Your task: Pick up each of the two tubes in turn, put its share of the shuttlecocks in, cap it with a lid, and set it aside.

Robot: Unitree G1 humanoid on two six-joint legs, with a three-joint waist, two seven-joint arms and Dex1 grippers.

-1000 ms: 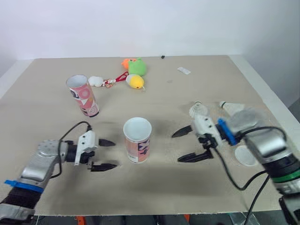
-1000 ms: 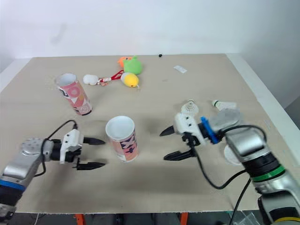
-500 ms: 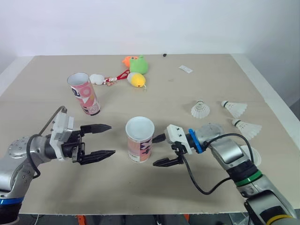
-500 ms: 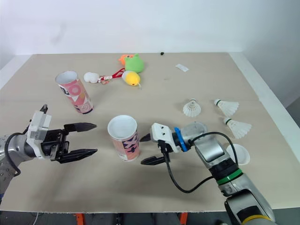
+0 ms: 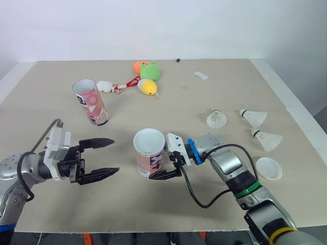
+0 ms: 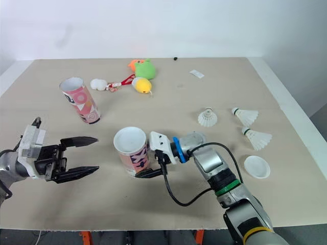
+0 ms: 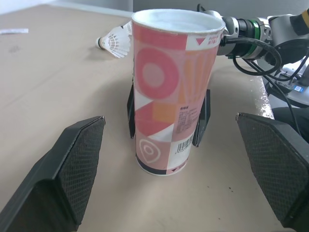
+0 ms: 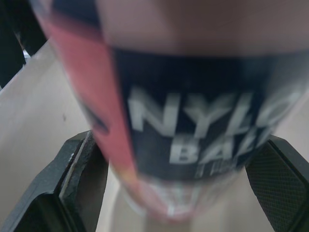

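The near tube point(image 5: 145, 155), pink and white with a white lid on top, stands upright at the table's front middle. My right gripper point(image 5: 155, 166) is open, one finger on each side of the tube's lower half. In the left wrist view those fingers point(image 7: 202, 117) flank the tube point(image 7: 171, 96). My left gripper point(image 5: 106, 158) is open, a short way to the tube's left with nothing in it. The second tube point(image 5: 91, 102) stands tilted at the back left. Three shuttlecocks point(image 5: 216, 118), point(image 5: 254, 117), point(image 5: 267, 139) lie on the right. A white lid point(image 5: 269, 168) rests near the right edge.
Soft toys, green point(image 5: 150, 71), yellow point(image 5: 148, 88) and white point(image 5: 104, 87), lie at the back middle. A small paper scrap point(image 5: 201, 75) sits further right. The table's front edge point(image 5: 153, 232) runs close below both arms.
My right gripper has slid left until its fingers straddle the near tube. My left gripper has drawn back slightly to the left, still open.
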